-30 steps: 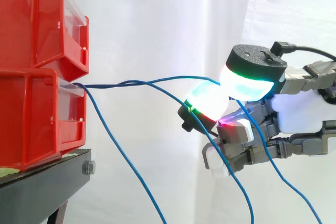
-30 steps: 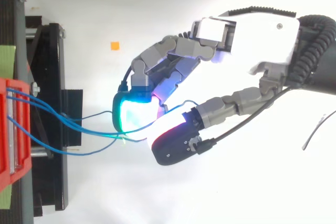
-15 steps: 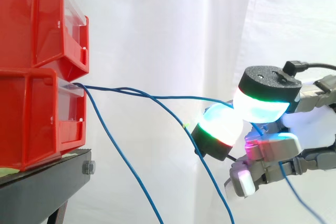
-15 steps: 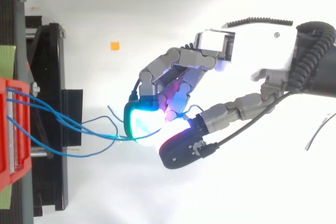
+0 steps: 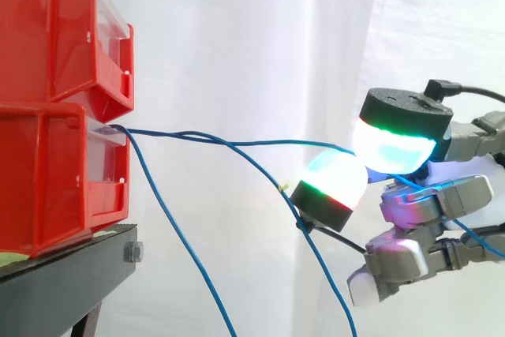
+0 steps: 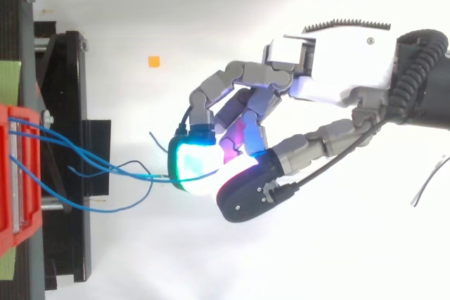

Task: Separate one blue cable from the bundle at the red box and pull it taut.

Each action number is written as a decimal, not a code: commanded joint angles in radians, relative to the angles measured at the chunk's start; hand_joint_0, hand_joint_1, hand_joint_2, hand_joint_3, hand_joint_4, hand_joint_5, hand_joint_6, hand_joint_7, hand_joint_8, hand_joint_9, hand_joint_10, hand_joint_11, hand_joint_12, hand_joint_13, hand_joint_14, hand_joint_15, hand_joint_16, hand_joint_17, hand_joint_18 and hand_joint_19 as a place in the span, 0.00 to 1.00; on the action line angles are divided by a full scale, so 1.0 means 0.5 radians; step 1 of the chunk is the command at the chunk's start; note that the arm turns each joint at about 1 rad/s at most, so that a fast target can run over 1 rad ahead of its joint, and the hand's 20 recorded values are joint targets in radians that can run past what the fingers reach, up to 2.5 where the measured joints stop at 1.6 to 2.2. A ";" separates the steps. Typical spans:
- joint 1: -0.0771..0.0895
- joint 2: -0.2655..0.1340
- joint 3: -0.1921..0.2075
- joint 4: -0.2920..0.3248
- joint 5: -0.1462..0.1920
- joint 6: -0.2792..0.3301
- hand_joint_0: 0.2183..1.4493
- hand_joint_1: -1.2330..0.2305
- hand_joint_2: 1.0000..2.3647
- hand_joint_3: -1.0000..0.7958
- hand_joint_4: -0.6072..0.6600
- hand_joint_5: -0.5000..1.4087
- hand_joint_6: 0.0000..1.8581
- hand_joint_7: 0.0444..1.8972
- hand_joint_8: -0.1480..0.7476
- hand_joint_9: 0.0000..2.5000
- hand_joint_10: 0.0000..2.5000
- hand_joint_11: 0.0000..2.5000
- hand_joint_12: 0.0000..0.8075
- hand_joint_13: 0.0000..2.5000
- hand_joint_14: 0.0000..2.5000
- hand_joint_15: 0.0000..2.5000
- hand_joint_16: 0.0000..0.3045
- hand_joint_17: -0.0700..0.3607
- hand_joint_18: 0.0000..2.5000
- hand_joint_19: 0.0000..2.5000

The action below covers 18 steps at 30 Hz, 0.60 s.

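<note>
Two red bins are stacked on a black stand at the left. Several blue cables come out of the lower bin's front. One blue cable runs nearly level from the bin to my hand, where it is pinched between the glowing thumb pad and a finger pad. The other cables droop down below it. From above, my hand reaches in from the right, its pads pressed together on the cable a short way from the red box.
A white curtain hangs behind the work. The black stand juts out past the bins toward the hand. A small orange square lies on the white floor, and a thin loose wire lies at the right edge.
The hand has drawn right and down, away from the bins. Thumb and finger pads have closed together on one cable, which now runs straighter from the bin.
</note>
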 commanded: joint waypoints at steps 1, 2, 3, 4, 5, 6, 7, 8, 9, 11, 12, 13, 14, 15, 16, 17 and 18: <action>-0.005 -0.001 0.000 -0.002 -0.021 0.002 0.34 0.35 0.01 0.39 0.46 0.19 0.48 0.49 0.32 0.43 0.34 0.50 0.22 0.40 0.01 0.47 0.02 0.19 0.17 0.23; -0.008 0.002 -0.003 -0.002 -0.021 0.002 0.34 0.35 0.01 0.39 0.46 0.19 0.48 0.49 0.32 0.43 0.35 0.50 0.22 0.41 0.01 0.48 0.02 0.20 0.18 0.23; -0.008 0.002 -0.003 0.001 -0.024 0.002 0.34 0.35 0.01 0.39 0.47 0.19 0.48 0.49 0.32 0.43 0.36 0.50 0.22 0.41 0.01 0.49 0.02 0.20 0.18 0.23; -0.008 -0.001 -0.003 0.001 -0.027 0.002 0.34 0.35 0.01 0.39 0.47 0.19 0.48 0.49 0.32 0.42 0.36 0.50 0.21 0.42 0.01 0.50 0.02 0.20 0.18 0.24; -0.008 0.002 -0.003 -0.002 -0.027 0.002 0.34 0.35 0.01 0.39 0.47 0.19 0.48 0.49 0.32 0.42 0.37 0.50 0.22 0.42 0.01 0.50 0.02 0.20 0.18 0.24; -0.008 -0.001 0.000 -0.002 -0.027 0.002 0.34 0.35 0.01 0.39 0.46 0.19 0.48 0.49 0.32 0.42 0.38 0.50 0.21 0.42 0.01 0.51 0.02 0.20 0.18 0.24; -0.008 0.002 -0.003 -0.002 -0.027 0.002 0.34 0.35 0.01 0.40 0.47 0.19 0.48 0.49 0.33 0.42 0.38 0.50 0.21 0.42 0.01 0.50 0.03 0.20 0.19 0.24; -0.011 0.002 -0.003 -0.005 -0.033 -0.004 0.34 0.35 0.01 0.40 0.46 0.19 0.48 0.49 0.32 0.42 0.38 0.50 0.21 0.42 0.01 0.51 0.03 0.20 0.19 0.24; -0.008 0.002 0.000 -0.008 -0.033 -0.004 0.34 0.35 0.01 0.40 0.47 0.19 0.48 0.49 0.32 0.42 0.39 0.50 0.21 0.42 0.01 0.50 0.03 0.20 0.19 0.24; -0.008 0.002 0.000 -0.017 -0.045 -0.007 0.34 0.35 0.01 0.40 0.47 0.19 0.48 0.49 0.33 0.42 0.39 0.50 0.22 0.42 0.01 0.51 0.03 0.20 0.19 0.25; -0.008 0.002 0.000 -0.017 -0.045 -0.007 0.34 0.35 0.01 0.40 0.47 0.19 0.48 0.49 0.33 0.42 0.39 0.50 0.22 0.42 0.01 0.51 0.03 0.20 0.19 0.25; -0.008 0.002 0.000 -0.023 -0.051 -0.007 0.34 0.35 0.01 0.40 0.47 0.19 0.48 0.49 0.34 0.42 0.38 0.50 0.22 0.42 0.01 0.50 0.03 0.20 0.19 0.25; -0.011 0.002 -0.003 -0.026 -0.055 -0.010 0.34 0.35 0.01 0.40 0.47 0.19 0.48 0.49 0.34 0.42 0.38 0.50 0.22 0.42 0.01 0.50 0.03 0.20 0.19 0.25; -0.011 0.002 0.000 -0.029 -0.064 -0.010 0.34 0.35 0.01 0.39 0.48 0.19 0.48 0.49 0.33 0.42 0.38 0.50 0.22 0.42 0.01 0.50 0.03 0.20 0.19 0.25; -0.011 0.002 0.000 -0.029 -0.064 -0.010 0.34 0.36 0.01 0.38 0.48 0.19 0.48 0.49 0.33 0.42 0.38 0.50 0.22 0.42 0.01 0.50 0.03 0.20 0.19 0.25; -0.011 0.002 0.000 -0.029 -0.064 -0.010 0.33 0.36 0.01 0.38 0.48 0.19 0.48 0.49 0.34 0.42 0.38 0.50 0.22 0.42 0.01 0.50 0.03 0.20 0.19 0.25; -0.008 0.002 0.000 -0.029 -0.064 -0.010 0.33 0.38 0.01 0.36 0.49 0.19 0.48 0.49 0.34 0.42 0.38 0.50 0.22 0.42 0.01 0.51 0.03 0.21 0.19 0.25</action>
